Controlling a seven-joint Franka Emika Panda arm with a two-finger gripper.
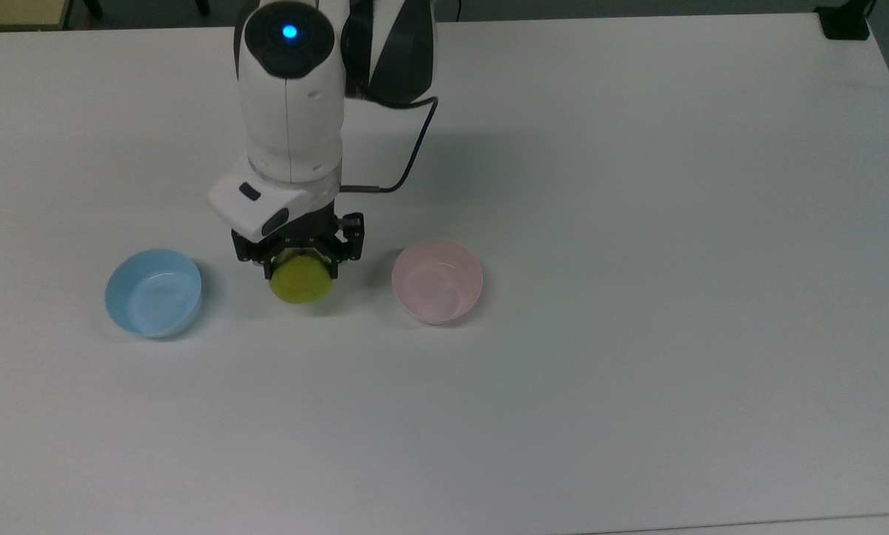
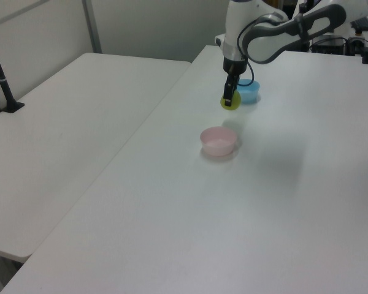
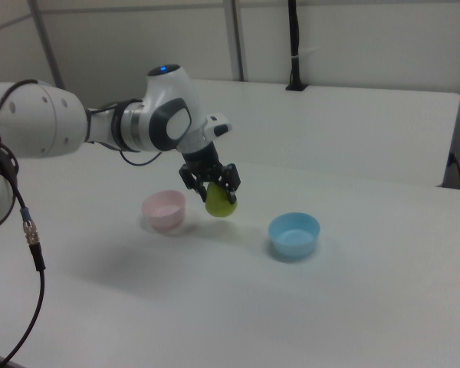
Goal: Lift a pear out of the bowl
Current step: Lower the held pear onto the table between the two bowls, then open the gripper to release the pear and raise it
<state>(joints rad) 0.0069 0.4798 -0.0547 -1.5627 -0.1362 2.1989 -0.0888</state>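
My gripper (image 1: pixel 300 266) is shut on the yellow-green pear (image 1: pixel 301 281) and holds it in the air above the table. In the top view the pear hangs between the two bowls, left of the pale pink bowl (image 1: pixel 437 281), which has nothing in it. In the right view the gripper (image 3: pixel 213 184) carries the pear (image 3: pixel 220 202) to the right of the pink bowl (image 3: pixel 164 210). In the left view the pear (image 2: pixel 230 102) hangs beyond the pink bowl (image 2: pixel 219 141), under the gripper (image 2: pixel 231 97).
A light blue bowl (image 1: pixel 154 293) stands on the white table (image 1: pixel 637 223) at the top view's left; it also appears as the blue bowl (image 3: pixel 294 234) and the blue bowl (image 2: pixel 249 91). A second white table (image 2: pixel 61 122) adjoins on the left view's left.
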